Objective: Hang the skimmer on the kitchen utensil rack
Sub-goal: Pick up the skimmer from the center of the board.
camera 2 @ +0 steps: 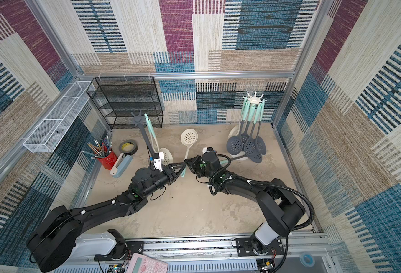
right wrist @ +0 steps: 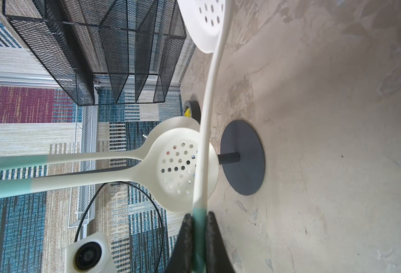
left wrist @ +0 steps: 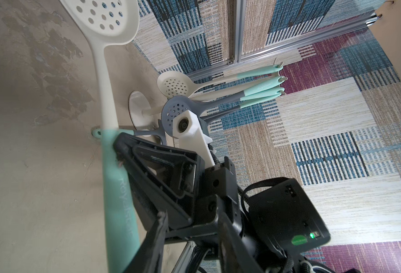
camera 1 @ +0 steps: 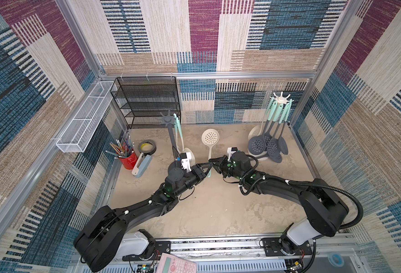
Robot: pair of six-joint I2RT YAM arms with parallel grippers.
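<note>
The skimmer [camera 1: 210,137] has a cream perforated head and a mint handle, and it is held well above the table's middle, head toward the back. My right gripper [right wrist: 199,216] is shut on its mint handle [left wrist: 120,189], as both top views show [camera 2: 188,163]. My left gripper [camera 1: 206,166] meets it from the left, jaws apart; in the left wrist view the handle runs beside one finger [left wrist: 158,227], not between them. A dark grey utensil rack [camera 1: 168,120] stands at back left with two cream skimmers. A white rack [camera 1: 281,99] at back right holds several skimmers.
A red cup of pencils [camera 1: 128,160], a tape roll [camera 1: 147,147] and a stapler [camera 1: 142,165] sit at the left. A black mesh shelf [camera 1: 147,101] and a white wire basket [camera 1: 85,118] line the back left. A pink calculator [camera 1: 178,263] lies on the front rail.
</note>
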